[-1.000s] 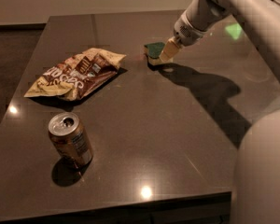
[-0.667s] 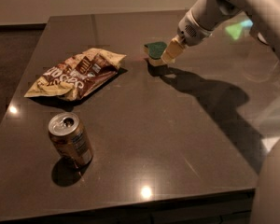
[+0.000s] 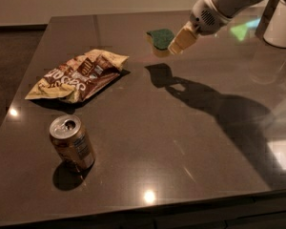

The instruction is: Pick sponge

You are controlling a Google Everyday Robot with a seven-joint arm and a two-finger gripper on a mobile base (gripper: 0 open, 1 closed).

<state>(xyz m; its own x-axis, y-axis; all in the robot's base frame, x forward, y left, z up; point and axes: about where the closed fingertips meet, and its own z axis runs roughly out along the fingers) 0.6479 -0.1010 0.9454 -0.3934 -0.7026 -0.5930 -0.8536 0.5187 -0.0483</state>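
Observation:
The sponge [image 3: 158, 38], dark green on top with a pale yellow base, hangs above the dark table [image 3: 190, 142] at the back. Its shadow lies separate on the table below it. My gripper [image 3: 173, 46] comes in from the upper right on a white arm and is shut on the sponge's right end. One cream-yellow finger [image 3: 182, 38] shows against the sponge; the other is hidden behind it.
A crumpled brown chip bag [image 3: 78, 75] lies at the left. A drink can [image 3: 71, 142] stands upright at the front left. A white object [image 3: 280, 22] stands at the back right corner. The table's front edge runs along the bottom.
The gripper has risen with the sponge in it. The sponge has come off the table, and its shadow now lies apart from it.

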